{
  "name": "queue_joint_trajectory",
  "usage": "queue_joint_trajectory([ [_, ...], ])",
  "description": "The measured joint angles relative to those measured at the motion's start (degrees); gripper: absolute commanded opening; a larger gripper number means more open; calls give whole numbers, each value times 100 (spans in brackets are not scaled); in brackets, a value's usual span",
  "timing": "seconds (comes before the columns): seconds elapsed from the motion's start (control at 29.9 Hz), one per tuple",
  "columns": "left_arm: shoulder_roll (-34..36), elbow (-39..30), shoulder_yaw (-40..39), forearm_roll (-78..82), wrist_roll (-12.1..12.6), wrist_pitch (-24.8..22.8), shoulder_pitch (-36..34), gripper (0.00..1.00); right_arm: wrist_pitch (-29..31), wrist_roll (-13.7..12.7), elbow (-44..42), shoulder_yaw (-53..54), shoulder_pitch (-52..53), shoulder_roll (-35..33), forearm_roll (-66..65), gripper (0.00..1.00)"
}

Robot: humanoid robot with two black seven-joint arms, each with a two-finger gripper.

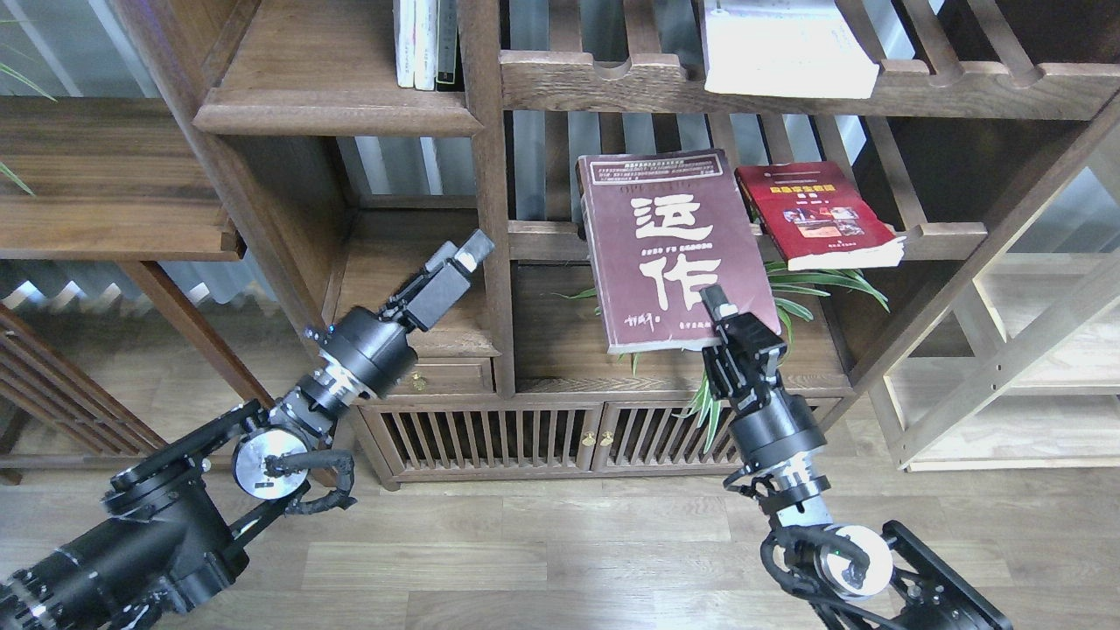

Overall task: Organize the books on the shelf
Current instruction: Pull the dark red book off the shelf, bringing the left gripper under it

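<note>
Head view: left gripper sits around 9 o'clock, fingers too end-on, can't tell its state. Solid shelf is at 11. Right of centre, the right gripper pinches the maroon book by its bottom edge. Red book at 2, white book at 1.

- Walnut bookcase stands on the wood-plank floor.
- Solid upper-left shelf: thin white- and dark-spined books upright at its right end, against the post.
- Top slatted rack: thick white book lies flat, overhanging the notched front rail.
- Middle slatted rack: red book lies flat, corner past the rail.
- Lower board: green plant.
</note>
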Motion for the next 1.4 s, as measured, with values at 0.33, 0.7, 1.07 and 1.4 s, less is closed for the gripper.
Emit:
queue_joint_trajectory([
  [0.33, -51, -25, -58, -975, 1249, 0, 272, 98, 0, 0, 85, -429, -63, -222, 0, 4],
  [0.7, 97, 104, -222, -1577, 2612, 0, 484, 98, 0, 10, 104, -769, -39, -145, 3, 4],
  [1.07, 90, 152, -274, -2254, 2782, 0, 499, 97, 0, 10, 124, -1359, 130, 153, -11, 4],
  [1.4, 252, 138, -282, -2965, 3508, 0, 537, 96, 0, 10, 107, -1509, 209, 262, -40, 4],
])
